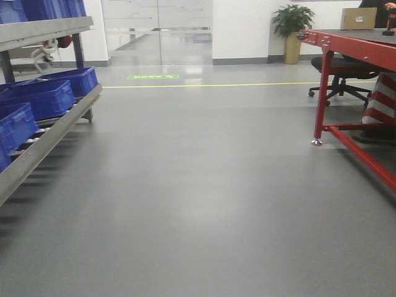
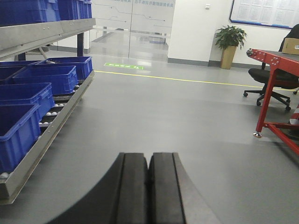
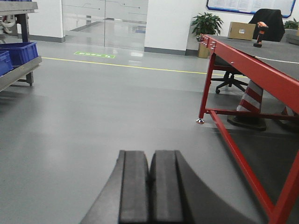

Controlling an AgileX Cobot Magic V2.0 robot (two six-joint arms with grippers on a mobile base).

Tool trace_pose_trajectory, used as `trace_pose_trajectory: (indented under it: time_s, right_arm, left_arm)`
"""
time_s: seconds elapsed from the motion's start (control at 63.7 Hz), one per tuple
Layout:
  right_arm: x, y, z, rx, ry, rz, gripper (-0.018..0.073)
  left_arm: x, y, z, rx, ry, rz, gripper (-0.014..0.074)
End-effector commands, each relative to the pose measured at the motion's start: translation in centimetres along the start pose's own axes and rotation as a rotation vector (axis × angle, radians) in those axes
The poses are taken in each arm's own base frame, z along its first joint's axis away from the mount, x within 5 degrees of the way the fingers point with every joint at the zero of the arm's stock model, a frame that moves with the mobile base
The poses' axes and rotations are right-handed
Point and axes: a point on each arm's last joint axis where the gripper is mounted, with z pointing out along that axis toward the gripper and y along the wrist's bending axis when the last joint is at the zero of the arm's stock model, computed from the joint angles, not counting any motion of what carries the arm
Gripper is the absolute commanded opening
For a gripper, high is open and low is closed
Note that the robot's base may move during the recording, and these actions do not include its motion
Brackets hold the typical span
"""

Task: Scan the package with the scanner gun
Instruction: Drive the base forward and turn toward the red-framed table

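Observation:
A tan cardboard package (image 3: 241, 31) with a small white label stands at the far end of the red table (image 3: 243, 63). The same package (image 1: 358, 18) shows at the top right of the front view, and its edge (image 2: 291, 45) in the left wrist view. To its right on the tabletop stands the scanner gun (image 3: 259, 33), orange and black; it is cut by the frame edge (image 1: 390, 23) in the front view. My left gripper (image 2: 149, 155) and right gripper (image 3: 150, 153) are both shut on nothing, held over the grey floor, far from the table.
A metal rack with blue bins (image 1: 43, 96) lines the left side. Under and behind the red table (image 1: 356, 49) are a black office chair (image 1: 339, 71) and a red-and-white striped cone (image 3: 250, 105). A potted plant (image 1: 292, 25) stands by the far wall. Grey floor (image 1: 198, 185) lies between.

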Motion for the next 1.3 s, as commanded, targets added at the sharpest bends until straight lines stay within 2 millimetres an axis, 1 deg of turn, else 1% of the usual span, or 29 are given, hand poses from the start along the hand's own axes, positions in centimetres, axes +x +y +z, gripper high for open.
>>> trace_pose_trajectory:
  time_s: [0.0,1.287]
  right_arm:
    - [-0.09,-0.04,0.00,0.006,-0.013,0.003,-0.0169]
    - [-0.09,-0.04,0.00,0.006,-0.013,0.003,-0.0169]
  left_arm:
    - [-0.15,-0.05,-0.02,0.008,-0.014,0.002,-0.0111]
    - [-0.15,-0.05,-0.02,0.008,-0.014,0.002,-0.0111]
